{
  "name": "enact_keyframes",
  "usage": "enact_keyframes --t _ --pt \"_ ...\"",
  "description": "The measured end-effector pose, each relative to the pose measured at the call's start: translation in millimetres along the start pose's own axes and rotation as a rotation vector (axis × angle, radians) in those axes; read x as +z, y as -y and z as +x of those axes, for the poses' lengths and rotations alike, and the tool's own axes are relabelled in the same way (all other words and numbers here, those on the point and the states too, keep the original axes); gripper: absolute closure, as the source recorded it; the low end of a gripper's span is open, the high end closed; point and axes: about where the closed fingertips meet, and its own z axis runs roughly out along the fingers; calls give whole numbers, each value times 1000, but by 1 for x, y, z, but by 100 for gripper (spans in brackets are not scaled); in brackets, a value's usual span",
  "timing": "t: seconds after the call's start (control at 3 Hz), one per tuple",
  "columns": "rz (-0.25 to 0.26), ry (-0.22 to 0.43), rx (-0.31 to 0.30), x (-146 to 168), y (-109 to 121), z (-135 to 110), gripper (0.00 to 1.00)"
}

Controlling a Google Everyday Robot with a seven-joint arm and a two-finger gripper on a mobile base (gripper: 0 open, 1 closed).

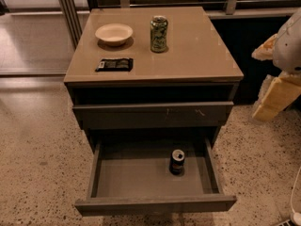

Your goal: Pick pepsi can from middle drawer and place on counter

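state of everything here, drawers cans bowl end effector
small dark blue pepsi can: upright, on the open drawer's floor
wide grey middle drawer: pulled open
scratched grey drawer front: pushed in
green patterned can: upright on glossy tan counter
pale round bowl: upright, empty
flat black packet: lying flat
end effector: right of the cabinet, away from the drawer

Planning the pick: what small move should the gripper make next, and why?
Probably bring the gripper over and down toward the pepsi can. The can stands upright in the open middle drawer, right of centre, while the gripper sits at the view's right edge, beside the counter.
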Motion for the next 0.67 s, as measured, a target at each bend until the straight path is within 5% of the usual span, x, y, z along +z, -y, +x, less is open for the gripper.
enact_keyframes --t 0.67 --pt "-33 170 71 127 -9 3 65"
